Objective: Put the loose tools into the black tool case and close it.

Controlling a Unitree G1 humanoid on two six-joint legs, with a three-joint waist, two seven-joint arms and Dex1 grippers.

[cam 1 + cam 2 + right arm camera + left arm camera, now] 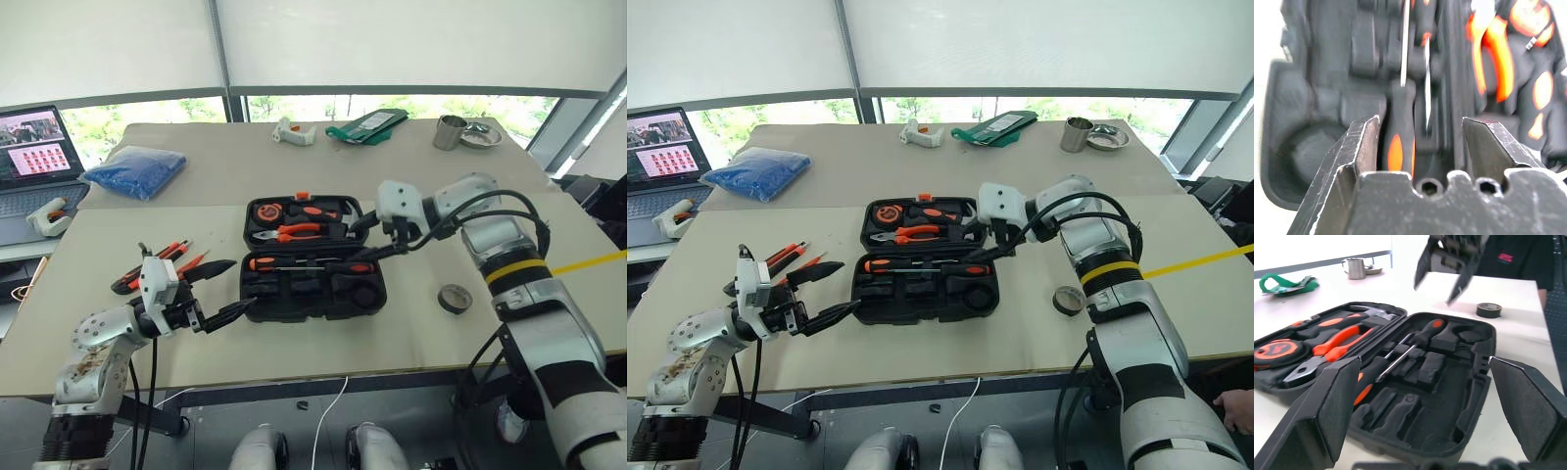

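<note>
- Black tool case lies open flat near the middle of the tabletop, lid half away from the robot, tray half toward it; open so the moulded slots can take the loose tools.
- Lid half already carries orange-handled pliers, tape measure and a hammer; these sit in their slots.
- Two screwdrivers lie in the tray half along the hinge side, handles at opposite ends, shafts overlapping in the middle.
- Right tool hovers just over the orange-and-black handle at the case's right end, fingers apart with nothing between them; reads as a release right after seating that screwdriver.
- Left tool sits at the case's near-left corner, fingers spread wide, empty; looks like waiting for the next pick.
- Remaining loose tools, orange-and-black handled pieces, lie on the tabletop left of the case, just behind the left tool.
- Grey tape roll lies on the tabletop right of the case, well apart from it.
- Tabletop is plain beige. Far side holds a blue bag, a green pouch, a metal cup and a dish.
- Laptop sits on a side desk at left; windows with white blinds behind.
</note>
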